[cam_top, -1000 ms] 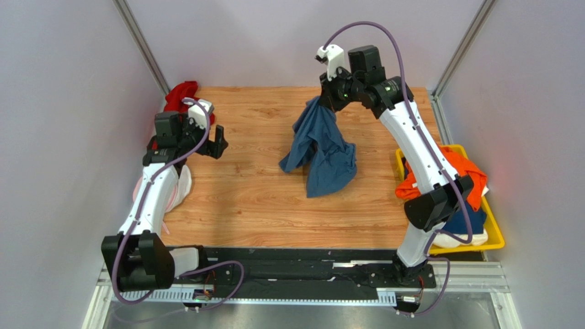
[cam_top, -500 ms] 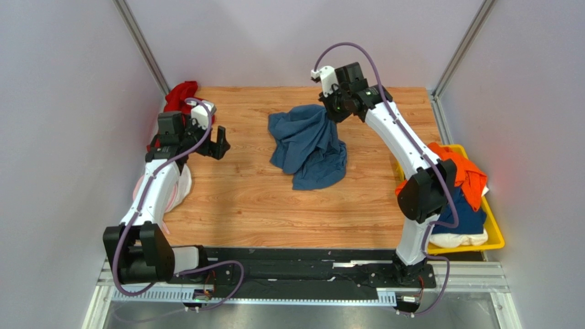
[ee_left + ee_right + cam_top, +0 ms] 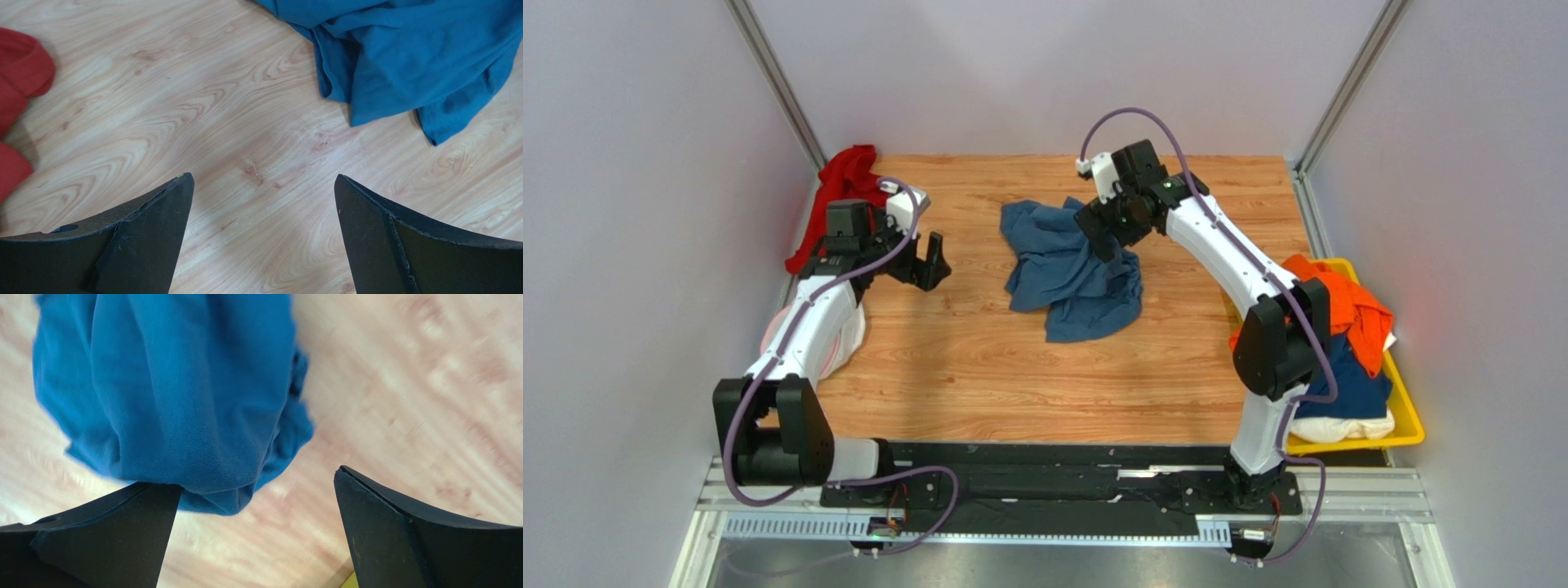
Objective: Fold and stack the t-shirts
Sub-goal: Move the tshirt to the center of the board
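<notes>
Lab test cell: grey panel walls [image 3: 634, 184], aluminium rail [image 3: 1369, 500], wood-grain tabletop [image 3: 989, 368].

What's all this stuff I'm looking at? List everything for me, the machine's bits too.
blue t-shirt: one, slate blue, crumpled mid-table
red cloth: one, red, far left corner
bin: one, yellow, right of the table
orange shirt: one, orange, top of the bin heap
navy shirt: one, navy, in the bin
cream shirt: one, cream, bin's near end
round item: one, white and pink, left edge, partly under an arm
table: one, light wood
left claw: black, open, over bare wood
right claw: black, open, over the blue t-shirt's edge
</notes>
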